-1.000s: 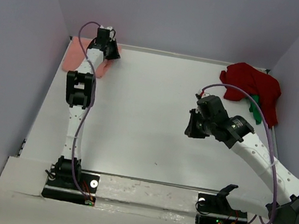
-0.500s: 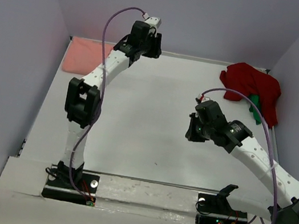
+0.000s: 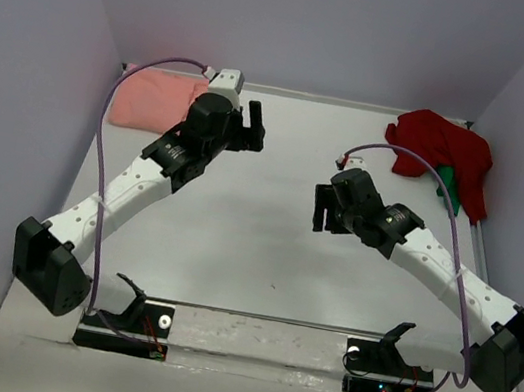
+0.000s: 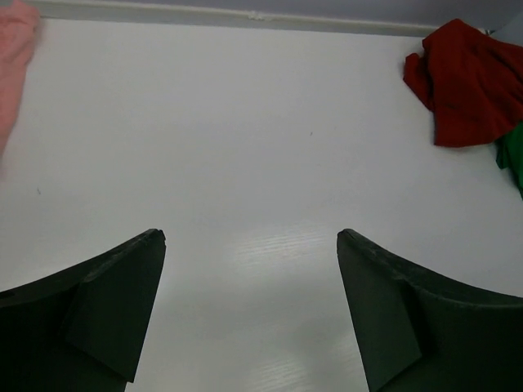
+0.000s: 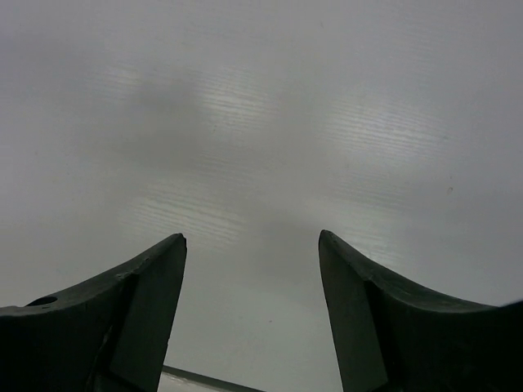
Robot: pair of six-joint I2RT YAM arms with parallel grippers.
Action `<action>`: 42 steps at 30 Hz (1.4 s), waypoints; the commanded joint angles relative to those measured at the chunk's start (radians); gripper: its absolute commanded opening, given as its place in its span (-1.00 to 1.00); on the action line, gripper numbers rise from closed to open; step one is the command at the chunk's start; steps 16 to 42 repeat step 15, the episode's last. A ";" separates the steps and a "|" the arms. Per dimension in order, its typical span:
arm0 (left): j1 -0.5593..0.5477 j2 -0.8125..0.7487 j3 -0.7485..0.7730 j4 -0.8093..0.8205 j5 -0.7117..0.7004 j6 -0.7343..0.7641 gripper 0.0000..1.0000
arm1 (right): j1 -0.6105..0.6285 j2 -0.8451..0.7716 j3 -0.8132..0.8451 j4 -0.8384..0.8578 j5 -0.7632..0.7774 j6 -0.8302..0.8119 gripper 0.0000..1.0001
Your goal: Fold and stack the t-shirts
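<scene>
The left gripper [image 4: 249, 237] has its 2 fingers spread wide with nothing between them, and it hangs over the bare white table [image 3: 253, 245] toward the far left. The right gripper [image 5: 252, 237] is also spread wide and empty, above the table's middle right. Neither touches any cloth. The salmon-pink t-shirt [image 3: 152, 101] lies as a compact, roughly rectangular bundle in the far left corner, to the left of the left gripper. The dark red t-shirt [image 3: 441, 146] lies crumpled in the far right corner. The bright green t-shirt [image 3: 450, 194] shows partly at its near right edge, touching it.
</scene>
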 commanded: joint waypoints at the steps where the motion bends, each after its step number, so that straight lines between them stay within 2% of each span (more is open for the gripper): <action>1: -0.057 -0.127 -0.090 -0.027 -0.140 -0.065 0.92 | 0.009 -0.029 0.034 0.127 0.048 -0.034 0.44; 6: -0.150 -0.263 -0.182 -0.031 -0.226 -0.071 0.93 | 0.009 -0.077 0.020 0.133 0.051 -0.049 0.47; 11: -0.202 -0.285 -0.197 -0.066 -0.266 -0.074 0.94 | 0.009 -0.158 -0.009 0.141 0.071 -0.055 0.51; 15: -0.262 -0.277 -0.211 -0.080 -0.325 -0.088 0.94 | 0.009 -0.179 -0.011 0.095 0.143 -0.026 0.56; 42: -0.262 -0.277 -0.211 -0.080 -0.325 -0.088 0.94 | 0.009 -0.179 -0.011 0.095 0.143 -0.026 0.56</action>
